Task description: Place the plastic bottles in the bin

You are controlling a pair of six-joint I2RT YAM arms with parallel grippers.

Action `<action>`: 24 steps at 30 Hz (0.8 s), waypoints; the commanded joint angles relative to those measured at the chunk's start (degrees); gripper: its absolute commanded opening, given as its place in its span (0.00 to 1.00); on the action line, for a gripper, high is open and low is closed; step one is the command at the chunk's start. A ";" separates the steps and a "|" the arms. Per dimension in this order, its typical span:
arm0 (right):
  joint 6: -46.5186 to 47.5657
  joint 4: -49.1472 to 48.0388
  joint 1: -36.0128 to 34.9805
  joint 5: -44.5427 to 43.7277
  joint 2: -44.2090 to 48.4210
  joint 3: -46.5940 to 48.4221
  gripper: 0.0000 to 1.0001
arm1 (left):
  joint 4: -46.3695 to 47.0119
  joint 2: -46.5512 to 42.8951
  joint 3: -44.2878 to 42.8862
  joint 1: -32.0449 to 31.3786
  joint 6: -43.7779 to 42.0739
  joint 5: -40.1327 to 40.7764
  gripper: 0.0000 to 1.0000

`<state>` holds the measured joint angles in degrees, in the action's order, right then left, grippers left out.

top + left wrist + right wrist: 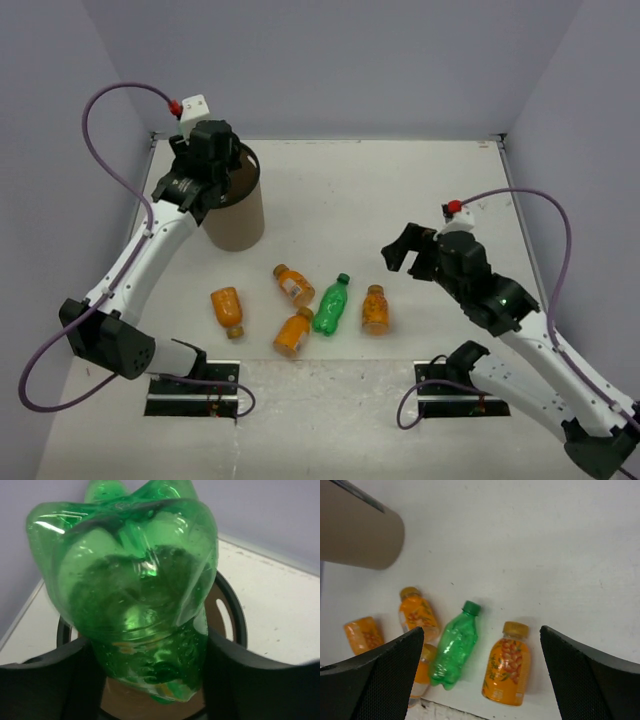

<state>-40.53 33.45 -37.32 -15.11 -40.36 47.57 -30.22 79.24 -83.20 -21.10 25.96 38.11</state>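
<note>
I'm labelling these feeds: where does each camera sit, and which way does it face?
Top external: fixed above and behind the arms, facing down at the table; both arms show, left gripper over the bin, right gripper open.
Left wrist: on the left arm, looking down past its fingers and the held green bottle into the bin's mouth.
Right wrist: on the right arm, looking down between its fingers at the lying green bottle and orange bottles.
Shared: top and right wrist both show those bottles and the bin.

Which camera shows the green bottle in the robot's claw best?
Left wrist view: the held bottle fills it, pinched in the left claw over the bin. From the top, the arm hides it. The right wrist shows only a different green bottle.
</note>
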 commanded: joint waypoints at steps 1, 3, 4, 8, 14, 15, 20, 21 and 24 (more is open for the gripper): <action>-0.42 2.24 -0.12 4.82 -6.63 -3.79 0.99 | -1.25 0.56 -2.15 0.36 -0.21 2.42 0.93; -0.95 1.01 -0.12 7.90 -9.20 -5.46 0.99 | -1.16 0.48 -0.74 0.36 0.23 1.71 1.00; -1.73 0.65 -0.21 8.78 -11.56 -6.78 0.99 | -1.68 0.13 -0.13 0.36 0.93 1.53 1.00; -3.14 -0.49 -3.19 9.32 -15.09 -8.98 0.99 | -1.95 -3.12 0.93 0.27 0.68 -0.92 1.00; -8.77 3.20 -11.28 3.07 -19.13 -8.98 0.99 | -4.14 -10.85 2.16 -1.57 -2.22 -6.64 1.00; -8.60 1.63 -11.72 3.68 -20.01 -9.42 0.99 | -4.32 -11.82 2.77 -2.01 -2.31 -7.16 1.00; -9.39 -0.23 -13.83 4.84 -27.92 -10.39 0.93 | -4.67 -17.98 7.87 -2.72 -2.40 -12.61 1.00; -10.00 0.12 -14.53 4.22 -30.37 -10.48 0.88 | -5.02 -18.94 8.57 -2.80 -2.66 -13.75 1.00; -11.49 1.70 -15.67 1.14 -34.33 -9.96 0.66 | -5.11 -20.09 9.63 -2.80 -3.54 -17.87 1.00</action>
<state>-48.75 34.37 -51.83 -9.96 -72.31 37.36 -34.39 59.29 -75.18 -23.68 24.40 26.06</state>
